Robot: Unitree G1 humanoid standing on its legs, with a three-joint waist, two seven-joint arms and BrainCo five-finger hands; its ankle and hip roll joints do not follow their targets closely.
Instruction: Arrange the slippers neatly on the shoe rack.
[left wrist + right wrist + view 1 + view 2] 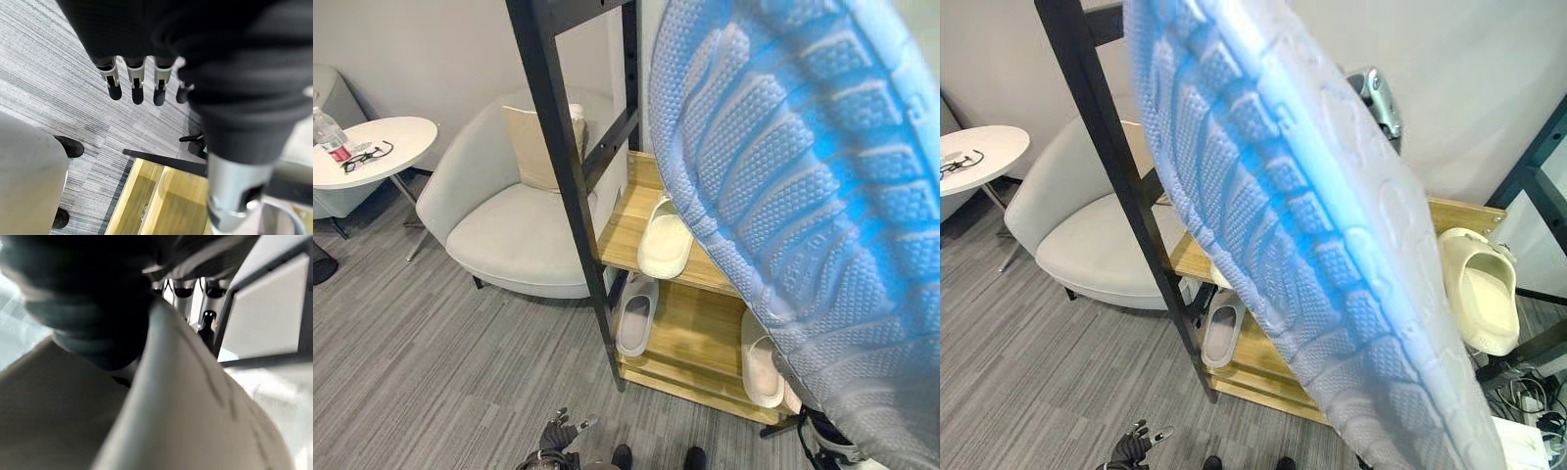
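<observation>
Two pale seats and a round white side table [374,147] stand at far left, the table carrying a bottle [328,134] and glasses [367,155]. Low down, the left hand [560,433] hangs over grey carpet, fingers straight and apart. Next comes the black-framed wooden shoe rack [628,227], with cream slippers [665,240] on its shelves. Rightward, the right hand [183,289] grips a raised slipper [803,196], its ridged, textured sole looking bluish-white.

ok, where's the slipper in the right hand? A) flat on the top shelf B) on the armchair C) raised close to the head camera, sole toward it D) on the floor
C: the slipper is up near the lens, its ridged sole facing it, above the shoe rack.
</observation>
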